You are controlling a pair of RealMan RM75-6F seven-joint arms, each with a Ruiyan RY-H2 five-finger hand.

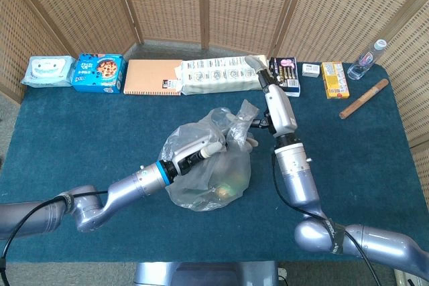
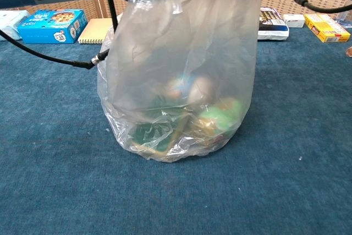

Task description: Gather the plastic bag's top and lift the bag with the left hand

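At table centre: we find the plastic bag [image 1: 208,172] standing on the blue cloth [image 1: 80,138], base not yet raised.
Axis: we judge it upright, top pointing up.
Left hand [image 1: 194,152]: at the bag's 9 o'clock, touching its upper film; whether it grips, we cannot tell.
Right hand [image 1: 244,125]: at 1 o'clock, pinching the top [image 1: 240,113].
Nearer hand: both touch; left sits lower.

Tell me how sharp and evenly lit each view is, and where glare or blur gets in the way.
Head view: sharp, evenly lit, soft shadows; pale sheen on the plastic bag blurs where the left hand and right hand meet it. Chest view: bag fills the middle of the frame, its hazy film veiling the contents; hands cropped at the top edge.
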